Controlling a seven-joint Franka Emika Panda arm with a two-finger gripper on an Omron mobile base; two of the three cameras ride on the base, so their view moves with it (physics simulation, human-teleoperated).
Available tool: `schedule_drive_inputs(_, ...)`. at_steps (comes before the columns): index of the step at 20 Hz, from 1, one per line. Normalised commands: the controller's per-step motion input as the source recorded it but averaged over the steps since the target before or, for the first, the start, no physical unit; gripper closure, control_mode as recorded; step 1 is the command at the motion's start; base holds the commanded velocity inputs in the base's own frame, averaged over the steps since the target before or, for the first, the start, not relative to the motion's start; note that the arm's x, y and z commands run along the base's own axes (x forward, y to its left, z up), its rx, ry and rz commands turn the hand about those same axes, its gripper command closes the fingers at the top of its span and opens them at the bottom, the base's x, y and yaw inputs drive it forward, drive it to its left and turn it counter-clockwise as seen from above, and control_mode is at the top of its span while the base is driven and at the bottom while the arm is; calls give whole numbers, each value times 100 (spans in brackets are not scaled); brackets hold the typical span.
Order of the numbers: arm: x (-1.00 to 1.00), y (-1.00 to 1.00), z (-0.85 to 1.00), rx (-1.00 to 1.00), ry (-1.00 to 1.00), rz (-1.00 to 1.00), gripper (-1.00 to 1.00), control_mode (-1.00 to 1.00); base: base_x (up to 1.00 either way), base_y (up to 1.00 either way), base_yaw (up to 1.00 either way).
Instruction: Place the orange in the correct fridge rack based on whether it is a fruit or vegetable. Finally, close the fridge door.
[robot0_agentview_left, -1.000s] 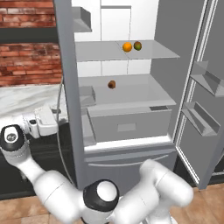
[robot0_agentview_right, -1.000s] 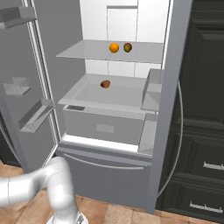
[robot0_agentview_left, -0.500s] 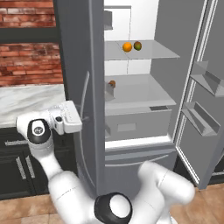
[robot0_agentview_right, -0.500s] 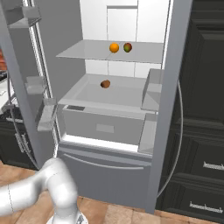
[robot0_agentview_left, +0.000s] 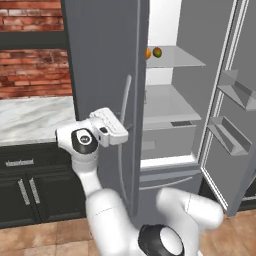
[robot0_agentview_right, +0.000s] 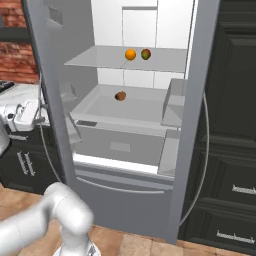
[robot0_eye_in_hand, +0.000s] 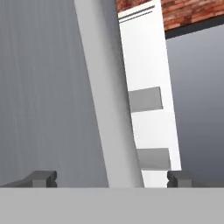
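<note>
Fridge door: tall grey brushed-metal panel showing matt.
Orange: small smooth bright ball looking glossy.
Wall: rough red brick.

No readable txt, labels or nos. anywhere in pics.

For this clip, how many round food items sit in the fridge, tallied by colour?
Bright orange: 1, the orange on the fridge rack
Greenish-yellow: 1, the greenish-yellow round fruit beside it on the same rack
Brown: 1, the brown round item one level down
Total: 3
</note>
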Motion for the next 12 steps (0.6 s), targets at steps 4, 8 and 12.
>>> schedule_drive_inputs(4, 8, -77, 26, 0, -6, 19, -100, -100, 0, 0, 0)
schedule_drive_inputs(8, 21, -64, 25, 0, -4, 16, -100, -100, 0, 0, 0)
schedule_drive_inputs(12, 35, -58, 23, 0, -2, 13, -100, -100, 0, 0, 0)
